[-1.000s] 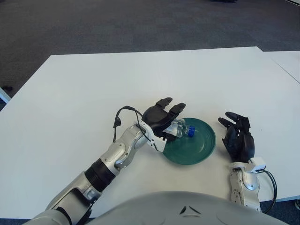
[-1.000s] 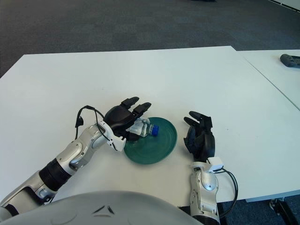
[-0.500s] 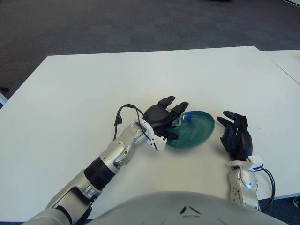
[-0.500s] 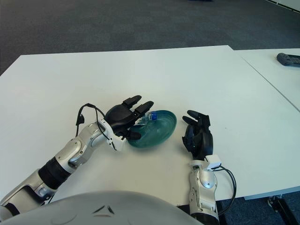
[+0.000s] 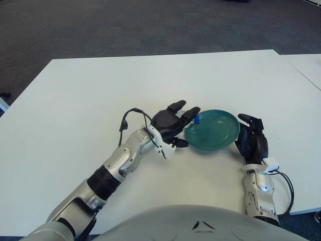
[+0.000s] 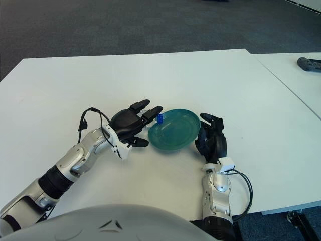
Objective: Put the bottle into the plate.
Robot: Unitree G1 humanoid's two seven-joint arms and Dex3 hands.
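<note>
The plate (image 5: 213, 131) is sitting tilted on the table (image 5: 75, 100), its far-right rim raised and its open face turned toward the camera; 0.5 s ago it was tipped more steeply and lay a bit lower and to the left, and 1 s ago it was lying flat. The left hand (image 5: 170, 125) is at the plate's left edge w/ fingers (image 5: 176, 106) stretched out over the rim and the thumb curled underneath. Only the bottle's (image 5: 196, 120) blue cap is peeking out between those fingers and the rim; the clear body, plainly seen in the hand 1 s ago, is now hidden behind the palm, so the hand is prob. still wrapped around it, though that can't be confirmed. The cap is showing just at the plate's left rim, not down in the bowl. The right hand (image 6: 210, 138) is pressing against the plate's right edge, fingers loosely curved and holding nothing; earlier it was sitting apart from the plate, further right & lower
</note>
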